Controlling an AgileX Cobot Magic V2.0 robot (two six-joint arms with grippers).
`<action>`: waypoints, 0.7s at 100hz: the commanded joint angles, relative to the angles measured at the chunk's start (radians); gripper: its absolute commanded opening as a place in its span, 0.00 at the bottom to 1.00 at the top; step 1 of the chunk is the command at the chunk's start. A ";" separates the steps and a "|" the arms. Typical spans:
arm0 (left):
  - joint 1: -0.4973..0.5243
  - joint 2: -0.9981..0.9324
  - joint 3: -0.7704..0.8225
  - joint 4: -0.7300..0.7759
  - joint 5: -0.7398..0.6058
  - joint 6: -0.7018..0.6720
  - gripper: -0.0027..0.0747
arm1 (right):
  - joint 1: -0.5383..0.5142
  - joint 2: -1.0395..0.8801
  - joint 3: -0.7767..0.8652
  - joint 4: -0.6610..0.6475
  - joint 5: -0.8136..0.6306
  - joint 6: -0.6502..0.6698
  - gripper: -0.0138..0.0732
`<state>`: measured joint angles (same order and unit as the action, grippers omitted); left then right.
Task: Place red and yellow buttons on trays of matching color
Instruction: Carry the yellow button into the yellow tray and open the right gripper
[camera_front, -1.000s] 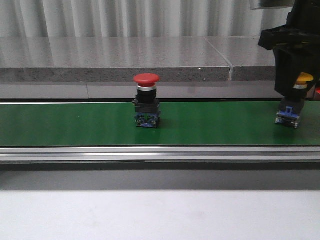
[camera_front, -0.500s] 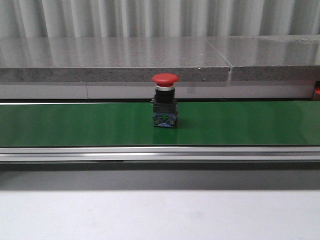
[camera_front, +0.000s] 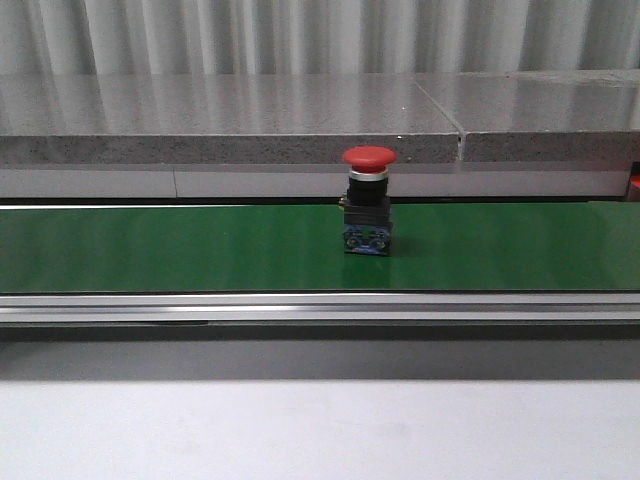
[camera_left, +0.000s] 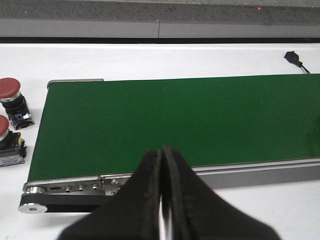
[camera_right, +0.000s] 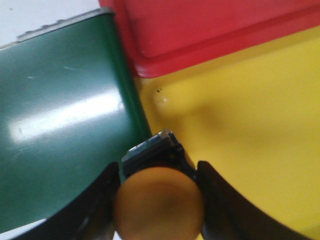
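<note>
This looks like a factory test room or lab. A green moving belt (camera_front: 180, 248) with shiny metal rails (camera_front: 300, 306) sits on a white counter (camera_front: 300, 430), with a grey stone ledge (camera_front: 230, 120) behind.

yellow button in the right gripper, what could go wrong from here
The yellow mushroom-head button held in the right gripper hangs near the edge between the green conveyor belt and the yellow plastic tray; released here, it might tip or miss. The red plastic tray sits adjacent. The red mushroom-head button stands unattended on the belt.
</note>
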<state>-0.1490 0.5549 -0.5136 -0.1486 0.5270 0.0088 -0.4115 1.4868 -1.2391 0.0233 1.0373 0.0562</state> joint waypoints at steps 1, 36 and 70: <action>0.000 0.001 -0.027 -0.011 -0.070 -0.003 0.01 | -0.036 -0.032 0.012 -0.006 -0.072 0.001 0.43; 0.000 0.001 -0.027 -0.011 -0.070 -0.003 0.01 | -0.060 0.094 0.058 -0.005 -0.199 0.001 0.43; 0.000 0.001 -0.027 -0.011 -0.070 -0.003 0.01 | -0.075 0.186 0.058 -0.004 -0.286 0.001 0.43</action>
<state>-0.1490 0.5549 -0.5136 -0.1486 0.5270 0.0088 -0.4733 1.7024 -1.1584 0.0215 0.7979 0.0581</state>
